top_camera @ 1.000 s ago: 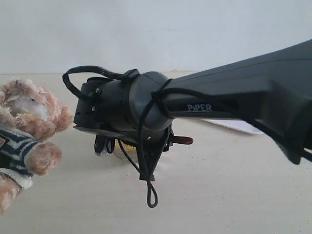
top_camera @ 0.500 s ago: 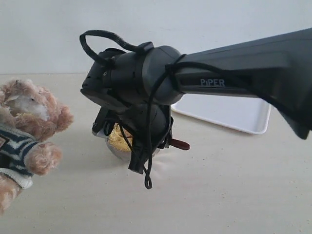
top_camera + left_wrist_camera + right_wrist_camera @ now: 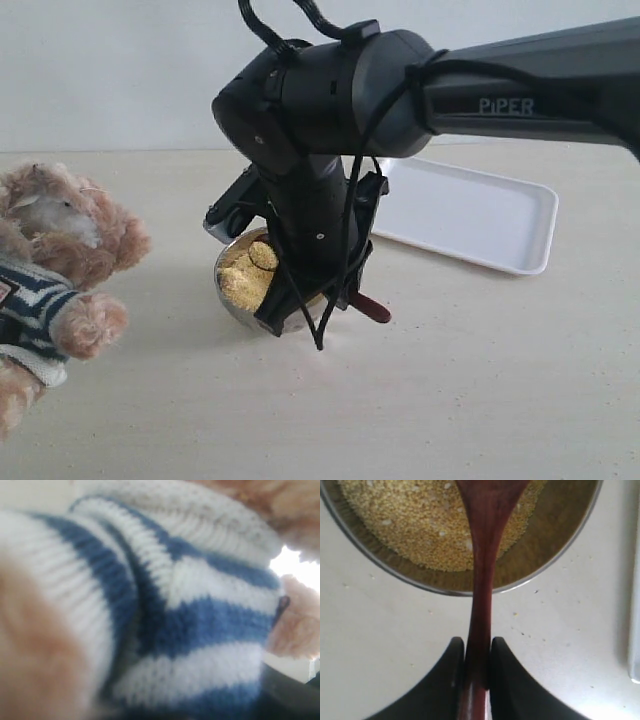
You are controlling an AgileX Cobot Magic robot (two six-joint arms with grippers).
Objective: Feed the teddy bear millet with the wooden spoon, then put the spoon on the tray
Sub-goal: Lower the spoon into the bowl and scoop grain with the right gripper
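The teddy bear (image 3: 60, 260) sits at the left edge of the exterior view, and its navy-and-white striped shirt (image 3: 200, 615) fills the left wrist view, blurred and very close. One of the left gripper's fingers shows, dark, at the lower right of that view. My right gripper (image 3: 477, 650) is shut on the handle of the wooden spoon (image 3: 482, 580). The spoon's bowl reaches over the rim of the metal bowl (image 3: 560, 545) and onto the millet (image 3: 420, 525). In the exterior view the right wrist points steeply down over the metal bowl (image 3: 232, 300), and the spoon's handle end (image 3: 370, 308) sticks out behind it.
The white tray (image 3: 470, 215) lies at the back right, behind the right arm, and its edge (image 3: 635, 630) shows in the right wrist view. A pale wall closes the table's far side. Loose black cables hang from the right wrist.
The right forearm has risen and its wrist has tipped from a slant to steeply downward, bringing the spoon's bowl onto the millet. The tray has come into full view. The bear has not moved.
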